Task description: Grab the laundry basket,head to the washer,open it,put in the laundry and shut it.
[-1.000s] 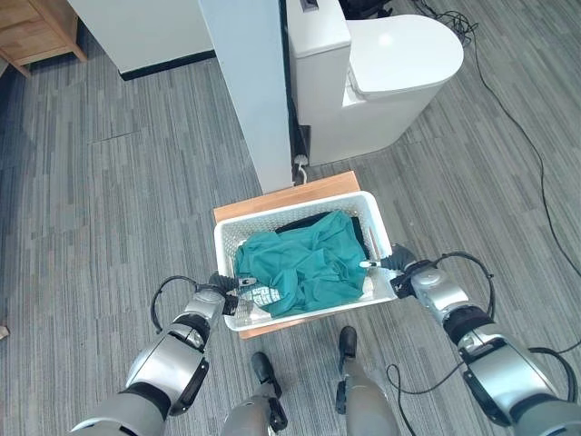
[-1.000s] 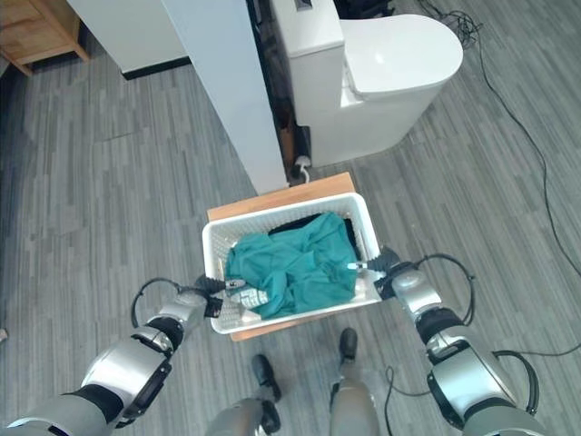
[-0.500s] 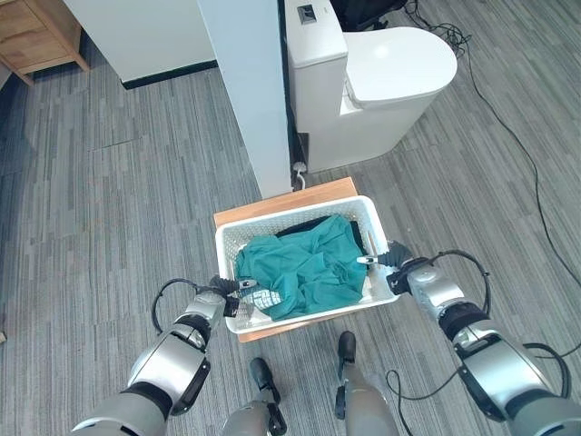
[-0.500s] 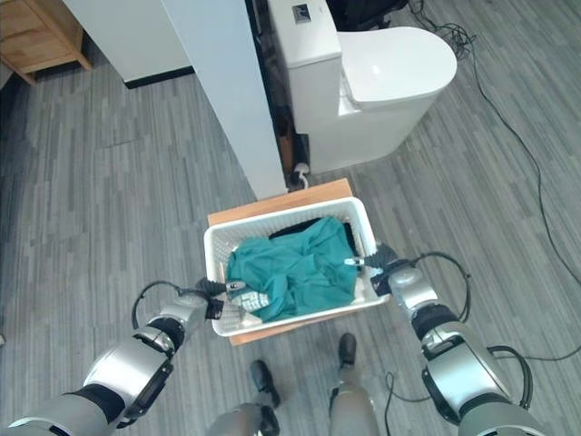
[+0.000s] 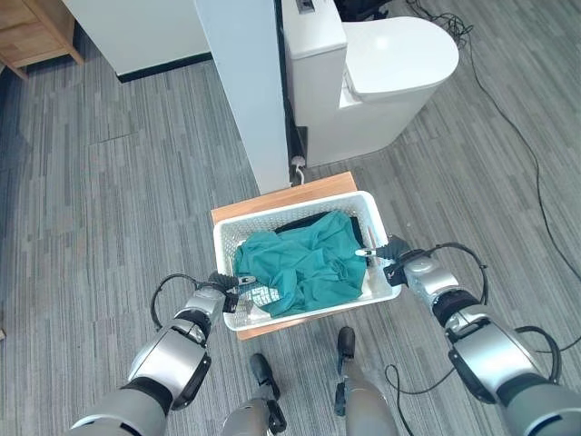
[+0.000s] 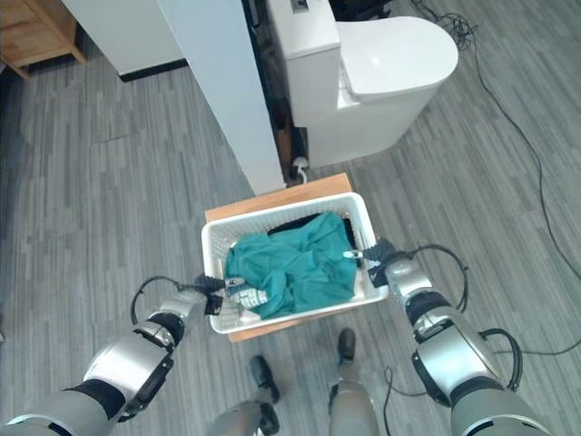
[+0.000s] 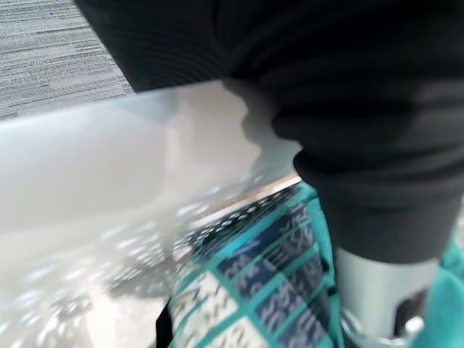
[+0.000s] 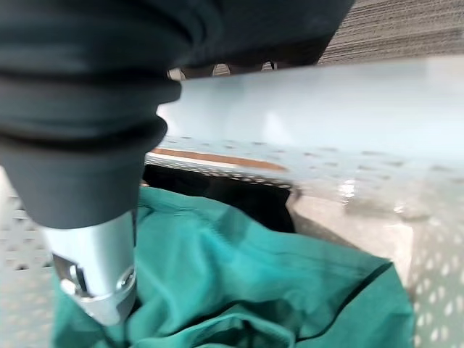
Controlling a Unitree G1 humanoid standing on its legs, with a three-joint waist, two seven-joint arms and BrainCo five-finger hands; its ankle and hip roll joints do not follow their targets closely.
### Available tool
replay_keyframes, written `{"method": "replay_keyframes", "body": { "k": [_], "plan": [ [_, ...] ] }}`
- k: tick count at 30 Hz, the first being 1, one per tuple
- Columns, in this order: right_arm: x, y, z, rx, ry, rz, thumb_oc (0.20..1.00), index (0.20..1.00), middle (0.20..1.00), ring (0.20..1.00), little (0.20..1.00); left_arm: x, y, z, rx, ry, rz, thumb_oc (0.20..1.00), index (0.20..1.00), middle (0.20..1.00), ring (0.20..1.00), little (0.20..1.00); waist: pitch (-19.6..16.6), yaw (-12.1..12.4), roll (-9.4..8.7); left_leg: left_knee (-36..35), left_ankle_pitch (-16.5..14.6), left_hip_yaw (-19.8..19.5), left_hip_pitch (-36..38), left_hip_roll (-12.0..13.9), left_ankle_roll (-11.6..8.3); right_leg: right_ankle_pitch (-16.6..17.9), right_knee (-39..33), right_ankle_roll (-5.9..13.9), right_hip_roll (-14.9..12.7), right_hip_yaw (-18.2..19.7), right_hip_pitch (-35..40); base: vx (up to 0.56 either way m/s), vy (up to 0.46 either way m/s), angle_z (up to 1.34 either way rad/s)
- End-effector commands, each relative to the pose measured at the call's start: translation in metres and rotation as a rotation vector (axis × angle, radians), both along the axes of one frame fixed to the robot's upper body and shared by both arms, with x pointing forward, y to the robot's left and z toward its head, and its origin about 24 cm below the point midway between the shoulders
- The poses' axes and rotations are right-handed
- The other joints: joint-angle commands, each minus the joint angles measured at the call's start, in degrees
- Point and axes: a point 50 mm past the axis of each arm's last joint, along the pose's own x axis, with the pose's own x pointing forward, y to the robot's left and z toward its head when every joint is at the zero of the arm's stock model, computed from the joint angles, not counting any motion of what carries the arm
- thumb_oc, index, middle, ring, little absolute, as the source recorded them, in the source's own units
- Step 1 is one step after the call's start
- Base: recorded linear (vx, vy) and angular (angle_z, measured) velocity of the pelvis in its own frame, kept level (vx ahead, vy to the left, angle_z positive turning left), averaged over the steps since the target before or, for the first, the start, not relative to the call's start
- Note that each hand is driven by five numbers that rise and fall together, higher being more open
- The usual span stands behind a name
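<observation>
We look down on a white perforated laundry basket point(image 5: 238, 238) resting on a low wooden stand point(image 5: 281, 193) over grey plank flooring point(image 5: 109, 182). The basket holds a crumpled teal garment point(image 5: 304, 259), with a dark piece of clothing point(image 5: 304, 221) showing at its far side and a patterned teal-and-white cloth point(image 5: 263, 297) near its left front corner.

Our left hand point(image 5: 227, 282) sits at the basket's left rim, and our right hand point(image 5: 386, 252) sits at its right rim, so the basket lies between the two hands. From above, silver fingers of each hand reach over the rim towards the clothes. In the left wrist view, the dark ribbed cover lies against the white rim point(image 7: 109, 159), and one silver finger point(image 7: 377, 290) points down inside the basket beside the patterned cloth. In the right wrist view, the cover likewise lies over the rim point(image 8: 326, 94), and one silver finger point(image 8: 98, 268) extends straight down onto the teal garment. We cannot tell whether either hand is clasped on the rim, since the remaining fingers and the thumbs are hidden by the covers and the basket wall.

Beyond the basket stands a white panel or column point(image 5: 245, 82), and just to its right a white toilet point(image 5: 390, 54). A wooden cabinet point(image 5: 32, 32) occupies the far left corner.
</observation>
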Motion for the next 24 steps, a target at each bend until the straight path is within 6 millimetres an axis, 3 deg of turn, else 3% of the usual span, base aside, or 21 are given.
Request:
{"method": "replay_keyframes", "body": {
  "k": [1, 6, 14, 20, 24],
  "plan": [
    [0.024, 0.012, 0.033, -0.006, -0.050, 0.030, 1.000, 1.000, 1.000, 1.000, 1.000, 0.032, -0.019, 0.041, 0.027, -0.095, -0.063, 1.000, 1.000, 1.000, 1.000, 1.000, 3.29, -0.18, 0.35, 0.07, 3.67, -1.73, 1.03, 4.99, -5.56, 1.89, -0.13, 5.15, -3.86, 2.52, -0.28, 0.00, 0.000, 0.00],
    [0.025, -0.004, 0.039, -0.036, -0.024, -0.027, 1.000, 1.000, 1.000, 1.000, 1.000, 0.033, -0.018, 0.043, 0.056, -0.085, -0.075, 1.000, 1.000, 1.000, 1.000, 1.000, 4.03, 0.15, 0.57, 0.07, 3.64, -2.27, 0.12, 4.63, -5.43, 2.13, -0.13, 5.26, -4.07, 2.49, -0.87, 0.00, 0.000, 0.00],
    [0.025, -0.004, 0.039, -0.028, -0.021, -0.027, 1.000, 1.000, 1.000, 1.000, 1.000, 0.031, -0.016, 0.041, 0.091, -0.077, -0.096, 1.000, 1.000, 1.000, 1.000, 1.000, 4.45, 0.34, 0.81, 0.07, 3.56, -2.60, -0.54, 4.32, -5.22, 2.30, -0.13, 5.37, -4.26, 2.60, -1.27, 0.00, 0.000, 0.00],
    [0.026, 0.002, 0.039, -0.068, -0.032, 0.017, 1.000, 1.000, 1.000, 1.000, 1.000, 0.030, -0.020, 0.038, 0.121, -0.071, -0.131, 1.000, 1.000, 1.000, 1.000, 1.000, 4.23, 0.34, 0.66, 0.07, 3.12, -2.72, -0.13, 4.28, -5.05, 2.23, -0.13, 5.33, -4.20, 2.77, -1.01, 0.00, 0.000, 0.00],
    [0.031, 0.018, 0.047, -0.094, -0.093, 0.095, 1.000, 1.000, 1.000, 1.000, 1.000, 0.027, -0.020, 0.033, 0.138, -0.064, -0.143, 1.000, 1.000, 1.000, 1.000, 1.000, 3.97, 0.09, 0.32, 0.07, 2.79, -2.40, 0.51, 4.29, -4.94, 2.19, -0.13, 5.35, -4.02, 2.95, -0.66, 0.00, 0.000, 0.00]
  ]
}}
